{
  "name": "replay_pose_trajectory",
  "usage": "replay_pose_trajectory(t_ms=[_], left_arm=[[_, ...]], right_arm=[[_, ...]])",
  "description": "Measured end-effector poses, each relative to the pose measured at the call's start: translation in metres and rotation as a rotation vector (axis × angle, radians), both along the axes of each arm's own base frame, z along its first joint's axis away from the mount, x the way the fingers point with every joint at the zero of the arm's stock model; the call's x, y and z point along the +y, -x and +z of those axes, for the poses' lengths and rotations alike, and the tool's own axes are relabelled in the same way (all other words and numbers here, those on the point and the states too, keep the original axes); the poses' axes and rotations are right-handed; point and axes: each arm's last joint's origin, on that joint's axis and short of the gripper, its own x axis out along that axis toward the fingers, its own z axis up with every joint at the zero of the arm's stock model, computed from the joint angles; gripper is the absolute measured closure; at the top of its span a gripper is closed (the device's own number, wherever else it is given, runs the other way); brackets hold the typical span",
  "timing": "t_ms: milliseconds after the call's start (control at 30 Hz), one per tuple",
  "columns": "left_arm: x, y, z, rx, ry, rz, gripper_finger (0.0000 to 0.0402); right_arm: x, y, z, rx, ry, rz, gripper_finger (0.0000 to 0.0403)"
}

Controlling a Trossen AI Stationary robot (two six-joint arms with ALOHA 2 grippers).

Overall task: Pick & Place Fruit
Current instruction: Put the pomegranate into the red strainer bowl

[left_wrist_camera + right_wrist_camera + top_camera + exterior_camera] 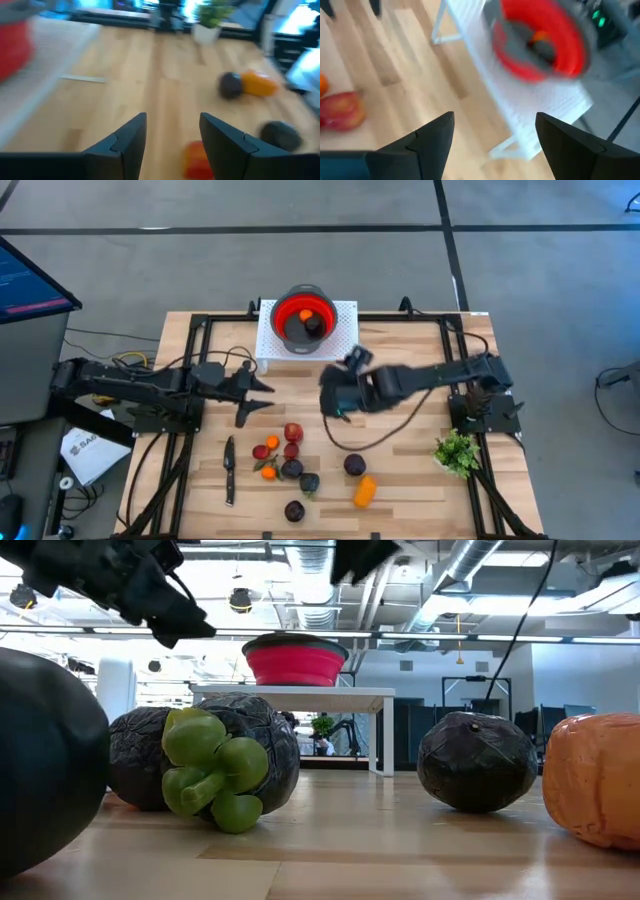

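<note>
In the low view a dark fruit fills the left side and is cut off by the left and bottom edges, while the orange fruit is cut by the right edge. The red bowl at the upper right of the right wrist view is smeared, its contents unclear. In the left wrist view a red piece runs off the bottom edge.

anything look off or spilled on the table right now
Nothing stands out. The red bowl sits upright on its white stand with two fruits inside, the remaining fruit lies loose on the wood, and both the left pincer and right pincer are open and empty.
</note>
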Motion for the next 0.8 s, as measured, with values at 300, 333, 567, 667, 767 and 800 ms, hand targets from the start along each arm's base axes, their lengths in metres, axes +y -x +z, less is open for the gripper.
replay_pose_trajectory(t_ms=[300,333,567,667,767,800], left_arm=[[-0.031,0.006,-0.017,0.18,0.014,-0.302,0.0225],[-0.036,0.008,-0.019,0.201,0.015,-0.331,0.0225],[-0.067,0.014,-0.036,0.388,0.135,-0.392,0.0189],[-0.072,0.011,-0.045,0.441,0.123,-0.319,0.0158],[-0.074,0.006,-0.058,0.522,0.116,-0.273,0.0132],[-0.075,0.004,-0.063,0.549,0.113,-0.256,0.0125]], right_arm=[[0.037,0.022,-0.076,-0.251,-0.143,-0.022,0.0129],[0.038,0.021,-0.08,-0.296,-0.156,-0.018,0.0129],[0.032,0.01,-0.094,-0.383,-0.119,0.047,0.0129],[0.025,0.009,-0.096,-0.361,-0.084,0.063,0.0129],[0.019,0.006,-0.095,-0.368,-0.071,0.062,0.0129],[0.017,0.006,-0.096,-0.365,-0.071,0.059,0.0129]])
